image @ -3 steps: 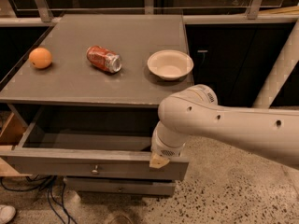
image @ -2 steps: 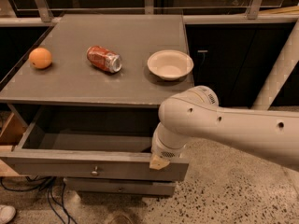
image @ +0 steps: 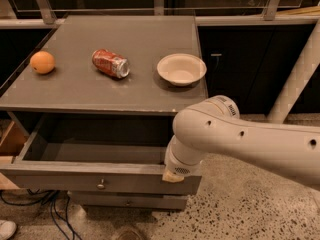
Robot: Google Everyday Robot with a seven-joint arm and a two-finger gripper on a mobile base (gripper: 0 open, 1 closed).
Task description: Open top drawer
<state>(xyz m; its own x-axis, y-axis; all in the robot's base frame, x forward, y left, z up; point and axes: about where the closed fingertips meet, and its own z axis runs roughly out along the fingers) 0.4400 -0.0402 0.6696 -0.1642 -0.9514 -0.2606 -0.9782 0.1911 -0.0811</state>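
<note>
Grey top drawer [image: 60,178] stands pulled well out under the counter [image: 90,91], w/ a small knob at front centre. White robot arm reaches in from the right; its hand [image: 173,175] sits at the drawer's front edge, grip state can't tell. On counter: orange [image: 42,62], tipped can [image: 110,63], bowl [image: 181,69].

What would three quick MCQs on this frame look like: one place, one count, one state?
1. Where is the gripper? A) out of sight B) at the top drawer's front edge, right of its knob C) inside the drawer
2. How many things lie on the cabinet top? A) one B) five C) three
3. The top drawer is: A) pulled out B) shut C) taken off

1 B: the arm ends at the front's upper edge.
2 C: orange, can, bowl.
3 A: its inside shows below the cabinet top.
</note>
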